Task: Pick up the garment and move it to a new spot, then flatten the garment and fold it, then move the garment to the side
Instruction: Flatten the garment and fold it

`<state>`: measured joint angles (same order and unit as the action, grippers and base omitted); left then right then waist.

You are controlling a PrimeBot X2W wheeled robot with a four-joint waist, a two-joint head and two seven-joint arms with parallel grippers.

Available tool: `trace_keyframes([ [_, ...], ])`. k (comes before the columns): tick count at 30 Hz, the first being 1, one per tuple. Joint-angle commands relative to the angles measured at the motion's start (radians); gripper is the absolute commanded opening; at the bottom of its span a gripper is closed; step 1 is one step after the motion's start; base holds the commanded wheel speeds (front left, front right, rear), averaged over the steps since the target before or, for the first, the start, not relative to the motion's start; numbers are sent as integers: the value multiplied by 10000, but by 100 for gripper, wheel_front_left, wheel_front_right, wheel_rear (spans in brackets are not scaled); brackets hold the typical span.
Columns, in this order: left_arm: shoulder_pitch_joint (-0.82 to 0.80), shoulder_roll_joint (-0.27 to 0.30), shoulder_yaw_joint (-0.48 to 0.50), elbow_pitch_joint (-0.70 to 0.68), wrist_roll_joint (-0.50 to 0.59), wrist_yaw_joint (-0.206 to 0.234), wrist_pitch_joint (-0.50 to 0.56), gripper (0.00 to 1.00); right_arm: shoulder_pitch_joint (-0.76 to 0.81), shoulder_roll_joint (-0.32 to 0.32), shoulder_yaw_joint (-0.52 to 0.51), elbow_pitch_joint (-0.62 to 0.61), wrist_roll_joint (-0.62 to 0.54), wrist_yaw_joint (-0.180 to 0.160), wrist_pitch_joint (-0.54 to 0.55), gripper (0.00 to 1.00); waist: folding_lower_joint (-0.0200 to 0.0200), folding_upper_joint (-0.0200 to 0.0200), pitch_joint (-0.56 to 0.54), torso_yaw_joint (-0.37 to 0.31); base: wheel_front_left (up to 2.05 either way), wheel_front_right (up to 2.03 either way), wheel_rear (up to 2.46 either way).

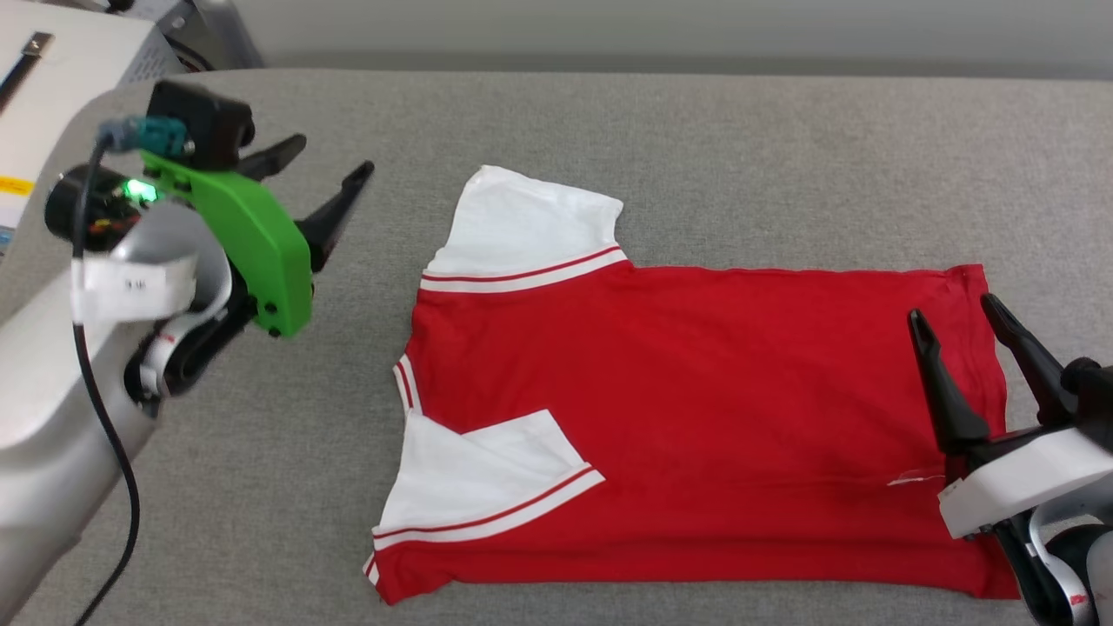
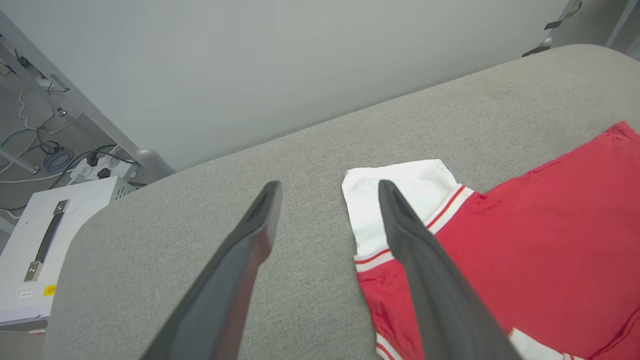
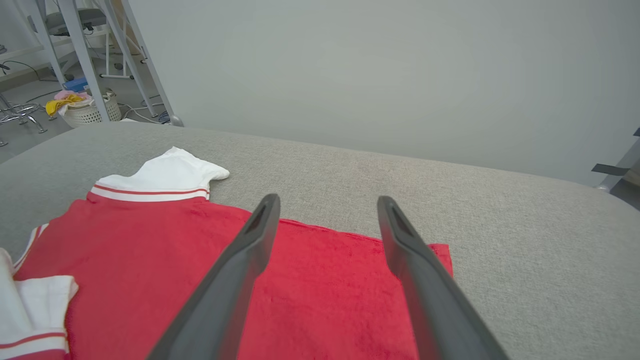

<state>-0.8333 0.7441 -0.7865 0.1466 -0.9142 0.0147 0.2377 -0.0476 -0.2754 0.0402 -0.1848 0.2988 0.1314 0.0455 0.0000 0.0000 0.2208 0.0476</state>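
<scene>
nearest, the right claw [image 1: 953,308] stands wide open and empty over the hem end of the shirt [image 1: 696,391]; whether its fingers touch the cloth i cannot tell. the shirt lies spread flat on the grey padded table [image 1: 696,122], plain red side up, collar end toward the robot's left. the near sleeve [image 1: 487,478] is turned in over the red body, while the far sleeve [image 1: 522,226] sticks out onto the table. the left claw [image 1: 335,152] is also spread wide, holding nothing, off the cloth and near the far sleeve. i judge the flattening done and the folding barely begun. the next move calls for a low pinch on the far sleeve or the far long edge, both claws catching the cloth cleanly and carrying it over evenly. beyond the table, on the floor, a white basket [image 3: 90,114] holds yellow and pink cloth.
</scene>
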Motion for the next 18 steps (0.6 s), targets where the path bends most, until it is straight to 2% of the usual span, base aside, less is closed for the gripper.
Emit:
trace_keyframes([
  [1,-403,-118,-8,233,-131,-144,302,100,-252,38,65,-112,-80,-7,-1,100,0,0,825,-495,0,0,0],
  [4,-1338,-367,-126,1028,-525,-516,1549,100,-584,29,270,-238,-89,-7,40,100,0,0,1465,-765,0,0,0],
  [12,-3406,-899,-592,2668,-1102,-1069,4387,100,-1490,-26,787,-288,-122,-7,-61,100,0,0,2834,-1373,0,0,0],
  [18,-4530,-1271,-1013,3383,-1089,-1290,5571,100,-2089,-71,1116,-206,-107,-7,-154,100,0,0,3571,-1628,0,0,0],
])
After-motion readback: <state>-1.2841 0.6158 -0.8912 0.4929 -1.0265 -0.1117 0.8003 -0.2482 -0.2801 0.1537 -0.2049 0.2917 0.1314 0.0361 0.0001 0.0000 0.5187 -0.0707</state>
